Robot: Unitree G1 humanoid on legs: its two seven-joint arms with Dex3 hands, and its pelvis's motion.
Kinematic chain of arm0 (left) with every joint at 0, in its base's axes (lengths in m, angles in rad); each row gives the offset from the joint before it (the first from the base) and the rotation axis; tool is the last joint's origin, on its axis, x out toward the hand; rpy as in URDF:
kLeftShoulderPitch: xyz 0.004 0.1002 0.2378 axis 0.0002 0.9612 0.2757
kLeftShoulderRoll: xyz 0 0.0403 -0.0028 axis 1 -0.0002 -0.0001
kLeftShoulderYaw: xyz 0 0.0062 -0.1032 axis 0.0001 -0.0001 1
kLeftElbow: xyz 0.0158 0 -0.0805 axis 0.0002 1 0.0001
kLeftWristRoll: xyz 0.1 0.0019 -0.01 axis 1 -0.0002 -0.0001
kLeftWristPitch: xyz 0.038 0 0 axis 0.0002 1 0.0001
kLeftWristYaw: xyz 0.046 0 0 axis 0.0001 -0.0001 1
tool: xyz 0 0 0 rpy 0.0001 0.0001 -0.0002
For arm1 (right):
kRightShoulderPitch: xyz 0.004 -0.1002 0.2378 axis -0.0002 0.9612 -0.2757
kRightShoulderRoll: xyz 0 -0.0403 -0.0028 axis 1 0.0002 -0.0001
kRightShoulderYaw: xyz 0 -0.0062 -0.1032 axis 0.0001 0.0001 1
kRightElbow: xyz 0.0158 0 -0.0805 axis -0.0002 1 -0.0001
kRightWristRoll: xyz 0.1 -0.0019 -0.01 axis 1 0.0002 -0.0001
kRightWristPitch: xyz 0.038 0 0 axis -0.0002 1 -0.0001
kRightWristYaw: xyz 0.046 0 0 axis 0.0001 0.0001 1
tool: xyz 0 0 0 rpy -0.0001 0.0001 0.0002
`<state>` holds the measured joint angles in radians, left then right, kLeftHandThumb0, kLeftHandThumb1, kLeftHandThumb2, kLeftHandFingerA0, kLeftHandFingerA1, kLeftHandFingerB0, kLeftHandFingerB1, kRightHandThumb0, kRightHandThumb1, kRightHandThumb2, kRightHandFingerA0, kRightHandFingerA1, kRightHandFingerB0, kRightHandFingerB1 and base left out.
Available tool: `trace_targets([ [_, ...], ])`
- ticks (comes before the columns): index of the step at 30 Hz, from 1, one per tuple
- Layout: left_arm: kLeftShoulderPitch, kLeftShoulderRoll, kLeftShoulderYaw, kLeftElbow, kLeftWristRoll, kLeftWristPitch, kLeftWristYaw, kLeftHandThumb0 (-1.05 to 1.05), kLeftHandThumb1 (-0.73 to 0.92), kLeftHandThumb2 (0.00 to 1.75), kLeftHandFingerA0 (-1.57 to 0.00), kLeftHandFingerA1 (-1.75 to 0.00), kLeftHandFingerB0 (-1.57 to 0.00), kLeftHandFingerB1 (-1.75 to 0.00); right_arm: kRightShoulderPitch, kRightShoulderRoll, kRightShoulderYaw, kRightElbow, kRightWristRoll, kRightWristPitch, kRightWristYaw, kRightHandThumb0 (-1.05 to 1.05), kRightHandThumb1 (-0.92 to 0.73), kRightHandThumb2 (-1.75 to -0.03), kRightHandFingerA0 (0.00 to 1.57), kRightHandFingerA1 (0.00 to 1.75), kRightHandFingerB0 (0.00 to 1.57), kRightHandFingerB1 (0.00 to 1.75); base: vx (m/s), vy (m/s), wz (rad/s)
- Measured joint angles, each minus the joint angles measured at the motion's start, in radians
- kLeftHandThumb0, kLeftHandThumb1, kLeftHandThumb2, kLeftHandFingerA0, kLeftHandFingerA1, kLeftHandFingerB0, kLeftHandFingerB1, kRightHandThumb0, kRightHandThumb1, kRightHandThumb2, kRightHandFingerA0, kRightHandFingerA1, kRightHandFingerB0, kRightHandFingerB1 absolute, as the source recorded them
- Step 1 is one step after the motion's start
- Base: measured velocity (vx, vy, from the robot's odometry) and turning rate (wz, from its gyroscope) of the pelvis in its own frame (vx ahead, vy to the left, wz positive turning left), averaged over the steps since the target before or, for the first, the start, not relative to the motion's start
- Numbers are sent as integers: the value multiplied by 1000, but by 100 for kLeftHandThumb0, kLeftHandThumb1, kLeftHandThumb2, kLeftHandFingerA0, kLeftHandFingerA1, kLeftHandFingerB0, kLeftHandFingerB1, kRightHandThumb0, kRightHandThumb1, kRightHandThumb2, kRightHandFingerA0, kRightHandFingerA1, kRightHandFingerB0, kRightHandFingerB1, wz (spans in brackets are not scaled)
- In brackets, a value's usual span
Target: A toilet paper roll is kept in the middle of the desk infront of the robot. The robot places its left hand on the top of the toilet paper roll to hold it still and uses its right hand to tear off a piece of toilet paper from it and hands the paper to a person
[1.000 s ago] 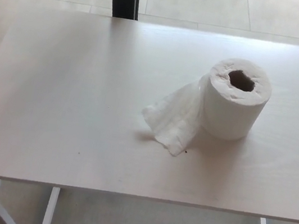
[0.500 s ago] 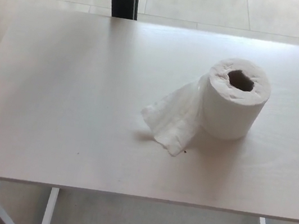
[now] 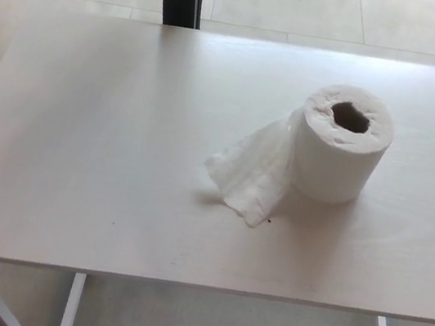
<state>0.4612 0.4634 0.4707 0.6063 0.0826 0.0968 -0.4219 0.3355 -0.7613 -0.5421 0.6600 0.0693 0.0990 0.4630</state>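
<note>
one toilet paper roll (image 3: 343,146) stands upright, right of frame centre on the worktop (image 3: 103,153), loose tail (image 3: 250,175) trailing lower left. neither robot hand in view, state unknown. risk: light roll, unpinned; a pull on the tail could tip or drag it.

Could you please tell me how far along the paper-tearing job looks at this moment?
The toilet paper roll stands upright on the desk, its loose tail hanging out to its left, joined on. No robot hand or person shows, so nothing is in hand. This fits either before a tear or after a sheet was handed off.
</note>
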Motion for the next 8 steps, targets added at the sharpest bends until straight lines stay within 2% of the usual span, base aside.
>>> trace_targets([
  [3,4,5,-12,-24,-11,0,2,-52,81,64,-52,-54,-41,-45,2,-14,15,-5,0,-4,9,-55,-67,-61,18,50,11,28,0,0,0],
  [8,11,17,-43,-52,-12,0,4,-53,80,64,-48,-53,-44,-44,9,-34,21,-9,2,-8,21,-54,-68,-62,16,51,10,28,0,0,0],
])
